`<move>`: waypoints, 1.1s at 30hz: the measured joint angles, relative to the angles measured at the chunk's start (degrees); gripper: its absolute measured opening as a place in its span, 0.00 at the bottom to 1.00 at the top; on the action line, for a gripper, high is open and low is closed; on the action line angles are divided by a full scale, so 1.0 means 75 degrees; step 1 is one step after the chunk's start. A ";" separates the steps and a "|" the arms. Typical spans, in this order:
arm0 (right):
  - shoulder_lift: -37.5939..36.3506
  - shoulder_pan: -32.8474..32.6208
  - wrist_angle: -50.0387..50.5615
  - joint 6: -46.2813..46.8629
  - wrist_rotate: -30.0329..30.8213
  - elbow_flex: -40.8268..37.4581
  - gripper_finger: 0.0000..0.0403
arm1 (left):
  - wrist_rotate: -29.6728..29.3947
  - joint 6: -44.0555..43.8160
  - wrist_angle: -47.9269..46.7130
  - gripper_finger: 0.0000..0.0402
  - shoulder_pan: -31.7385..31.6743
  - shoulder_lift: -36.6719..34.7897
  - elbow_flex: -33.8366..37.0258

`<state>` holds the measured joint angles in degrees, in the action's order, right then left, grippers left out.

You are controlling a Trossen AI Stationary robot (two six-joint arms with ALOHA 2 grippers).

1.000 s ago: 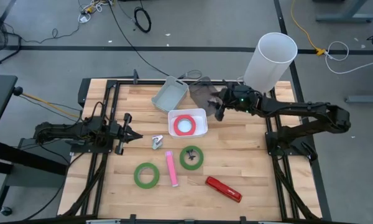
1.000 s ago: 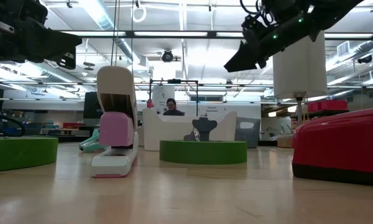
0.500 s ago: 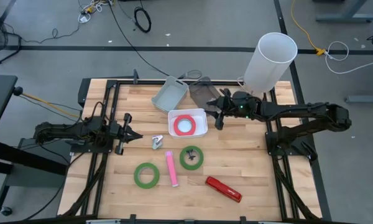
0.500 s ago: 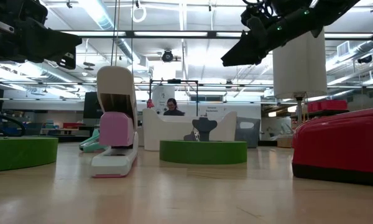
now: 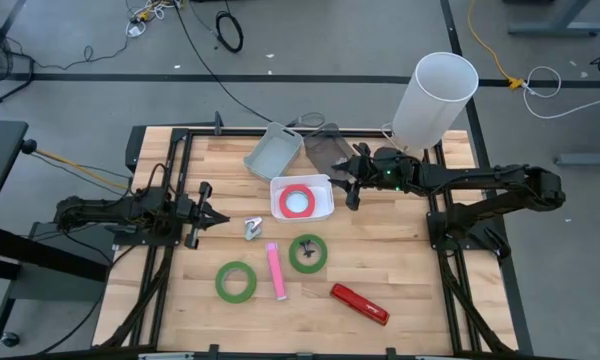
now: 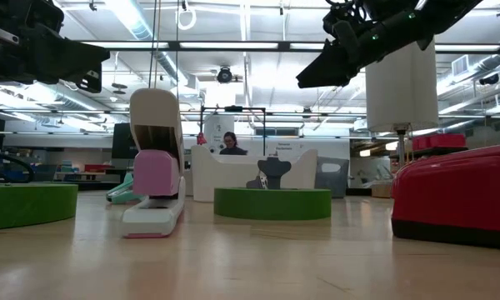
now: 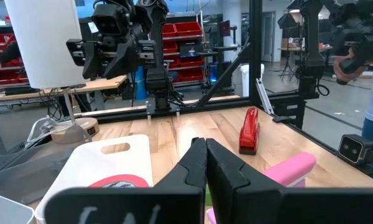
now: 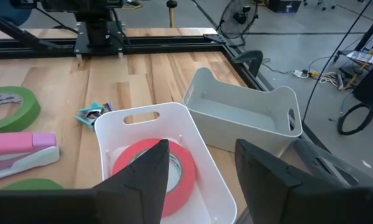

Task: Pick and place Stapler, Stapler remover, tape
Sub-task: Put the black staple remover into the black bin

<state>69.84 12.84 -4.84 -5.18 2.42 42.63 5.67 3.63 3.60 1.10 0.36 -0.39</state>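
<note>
Red tape [image 5: 298,201] in white bin [image 5: 320,184]

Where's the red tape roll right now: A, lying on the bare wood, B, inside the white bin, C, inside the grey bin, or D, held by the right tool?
B: the red tape roll lies in the white bin, the open right tool empty beside it.
</note>
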 joint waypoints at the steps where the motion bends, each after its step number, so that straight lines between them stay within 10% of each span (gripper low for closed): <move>1: 0.0000 0.0000 0.0002 -0.0005 -0.0009 0.0000 0.46 | 0.0002 0.0001 0.0000 0.02 0.0001 0.0000 -0.0001; 33: 0.0000 0.0000 0.0230 -0.0006 -0.0073 0.0000 0.46 | 0.0000 0.0002 -0.0001 0.02 -0.0001 0.0000 -0.0001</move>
<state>69.84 12.84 -3.12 -5.22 1.87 42.63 5.67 3.64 3.58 1.09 0.36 -0.40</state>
